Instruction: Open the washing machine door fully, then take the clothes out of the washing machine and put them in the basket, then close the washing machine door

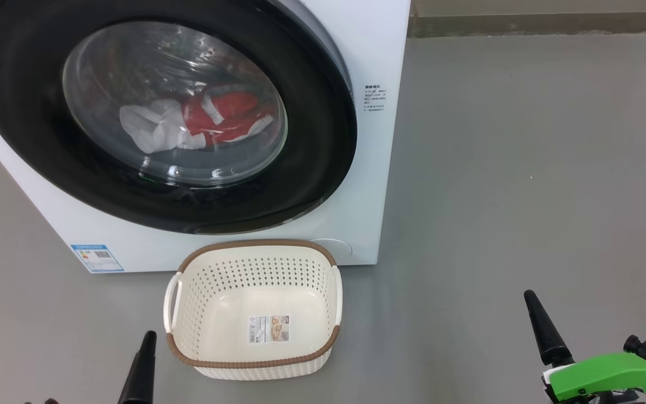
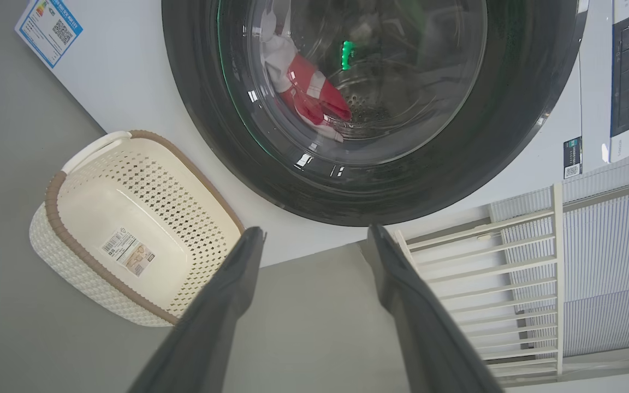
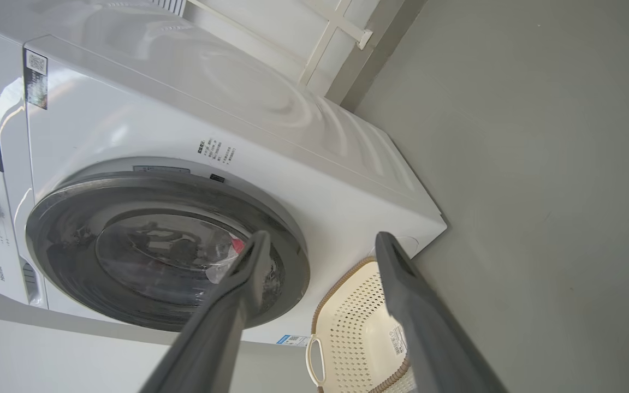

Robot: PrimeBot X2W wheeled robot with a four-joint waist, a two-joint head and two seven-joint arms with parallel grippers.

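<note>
shut washing machine door (image 1: 31,112) upper left, head view | clothes (image 1: 216,115) behind its glass | basket (image 1: 255,255) lower centre, just before washing machine (image 1: 368,168) | left gripper (image 2: 314,234) wide, holding nothing | right gripper (image 3: 320,240) wide, holding nothing

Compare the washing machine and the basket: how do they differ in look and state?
The washing machine is a big white box; the basket is small, cream and perforated, with a brown rim. The washing machine is shut by its black-rimmed door; the basket is open-topped. The washing machine holds the red and white clothes; the basket is empty. Both stand on the grey floor, the basket before the machine's front.
</note>
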